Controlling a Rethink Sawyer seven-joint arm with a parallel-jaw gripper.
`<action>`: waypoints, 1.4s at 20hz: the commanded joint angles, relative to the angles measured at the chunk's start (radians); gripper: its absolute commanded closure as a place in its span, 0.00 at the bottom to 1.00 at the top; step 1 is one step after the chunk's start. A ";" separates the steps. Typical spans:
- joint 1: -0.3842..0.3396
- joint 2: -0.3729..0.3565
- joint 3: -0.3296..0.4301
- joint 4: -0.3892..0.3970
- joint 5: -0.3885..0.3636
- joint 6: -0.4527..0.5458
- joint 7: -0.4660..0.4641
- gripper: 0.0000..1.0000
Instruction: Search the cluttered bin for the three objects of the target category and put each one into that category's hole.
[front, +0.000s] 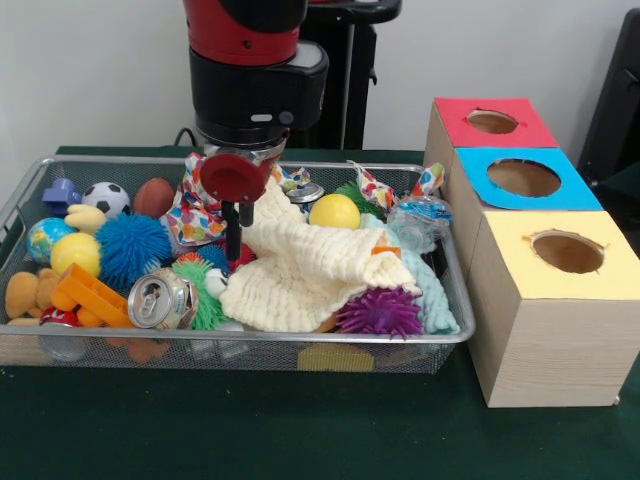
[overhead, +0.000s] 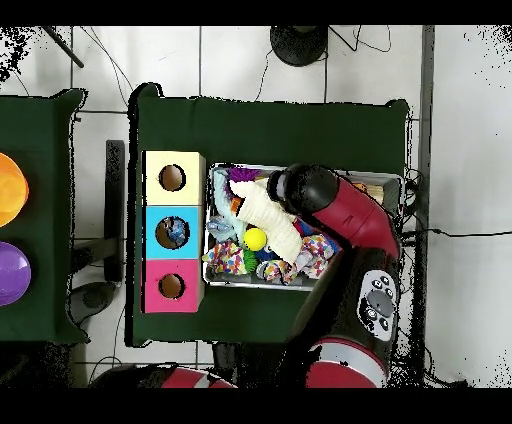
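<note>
Vertically, arm (front: 255, 90) lowers hand (front: 237, 240) into cluttered bin (front: 300, 345).

The wire mesh bin (front: 30, 195) is silver and sits on a dark green table (front: 250, 430). Inside it lie a cream waffle-textured cloth (front: 310, 270), a pale aqua cloth (front: 432, 295), a multicoloured patterned cloth (front: 192, 215), a yellow ball (front: 335, 211), a blue spiky ball (front: 133, 248), a purple spiky ball (front: 381, 311), a black-and-white football (front: 105, 197), a brown ball (front: 153, 197), a shiny silver can (front: 160, 299), an orange block (front: 88, 293) and a clear bottle with a blue label (front: 420, 215). The pale wooden boxes have a red top (front: 495, 122), a blue top (front: 525, 179) and a yellow top (front: 560, 253). The arm (front: 255, 60) is red and black.
</note>
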 joint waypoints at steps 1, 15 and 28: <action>0.024 -0.013 0.091 0.118 -0.015 -0.054 0.066 0.00; 0.162 -0.090 0.046 0.176 0.011 0.113 0.185 0.00; 0.209 -0.086 0.086 0.269 0.090 0.050 0.209 0.00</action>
